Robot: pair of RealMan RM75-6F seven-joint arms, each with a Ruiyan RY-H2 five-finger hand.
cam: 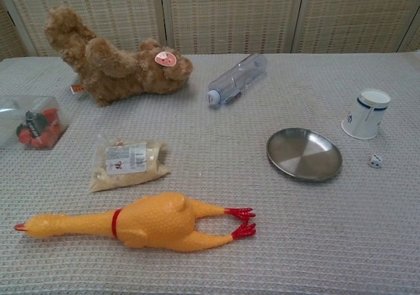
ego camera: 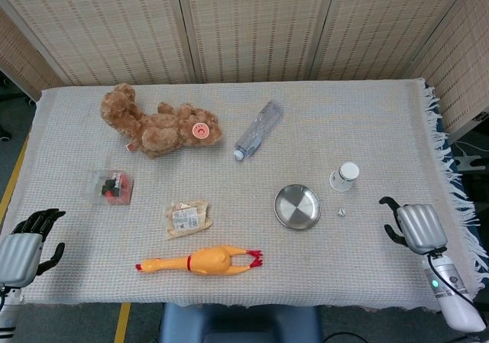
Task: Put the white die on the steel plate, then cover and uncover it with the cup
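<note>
A small white die (ego camera: 341, 212) (cam: 375, 161) lies on the woven cloth just right of the round steel plate (ego camera: 297, 206) (cam: 304, 154), which has nothing on it. Behind the die stands a white paper cup (ego camera: 344, 176) (cam: 365, 113) with a blue band. In the head view my right hand (ego camera: 409, 227) hovers near the table's right edge, to the right of the die and apart from it, back upward, dark fingers pointing left, holding nothing. My left hand (ego camera: 23, 247) sits at the near left corner, fingers spread and empty. Neither hand shows in the chest view.
A brown teddy bear (ego camera: 157, 125) and a clear plastic bottle (ego camera: 258, 129) lie at the back. On the left are a clear box of red parts (ego camera: 111, 187) and a snack packet (ego camera: 187, 218). A yellow rubber chicken (ego camera: 200, 260) lies along the front edge.
</note>
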